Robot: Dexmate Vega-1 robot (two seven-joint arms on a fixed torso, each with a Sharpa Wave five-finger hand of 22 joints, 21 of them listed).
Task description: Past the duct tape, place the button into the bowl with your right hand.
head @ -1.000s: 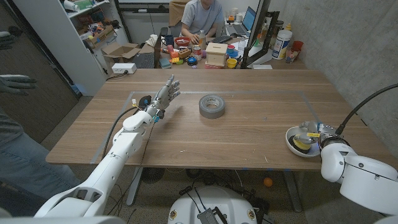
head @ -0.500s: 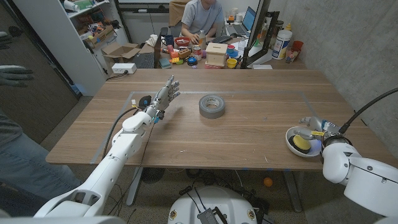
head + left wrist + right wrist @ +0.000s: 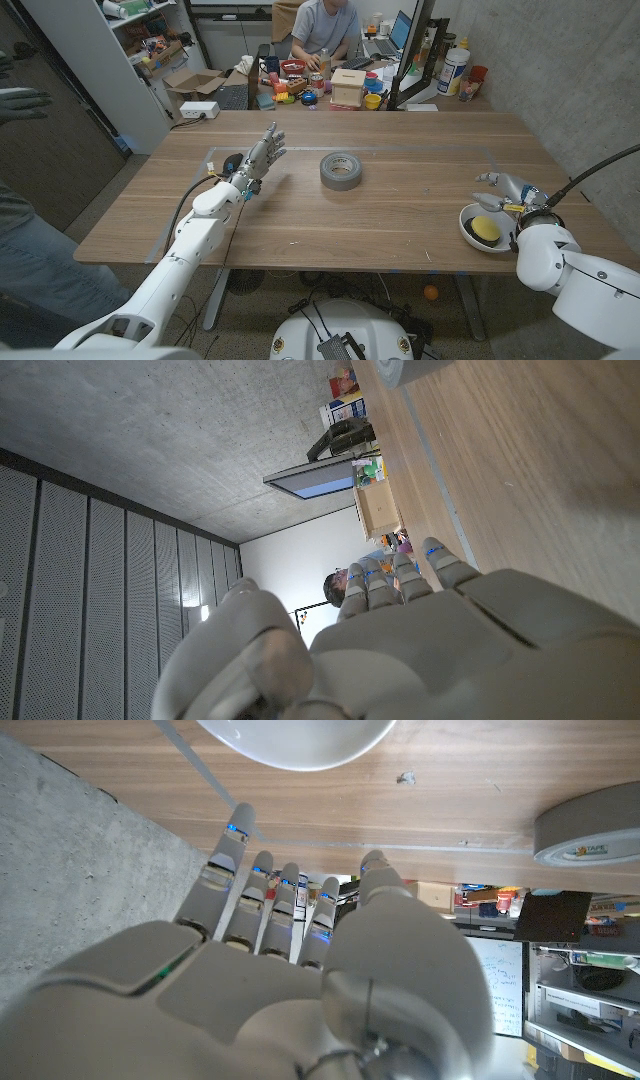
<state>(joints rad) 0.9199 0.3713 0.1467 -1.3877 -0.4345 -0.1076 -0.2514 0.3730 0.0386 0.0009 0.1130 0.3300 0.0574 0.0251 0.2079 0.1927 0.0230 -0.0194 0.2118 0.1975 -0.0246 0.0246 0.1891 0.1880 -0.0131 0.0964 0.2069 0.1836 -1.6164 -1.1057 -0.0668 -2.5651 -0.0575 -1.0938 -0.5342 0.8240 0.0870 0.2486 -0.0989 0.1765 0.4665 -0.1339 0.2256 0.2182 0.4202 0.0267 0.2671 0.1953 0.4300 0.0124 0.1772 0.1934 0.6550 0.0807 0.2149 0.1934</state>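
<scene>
While the button [image 3: 486, 229] sits in the bowl [image 3: 467, 231], right robot hand [image 3: 508, 188] just beyond, fingers spread, empty.

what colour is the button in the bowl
Yellow; the button lies in the white bowl, clearest in the head view.

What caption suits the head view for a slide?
Yellow button lies in the bowl; right hand open beside it, duct tape mid-table.
</scene>
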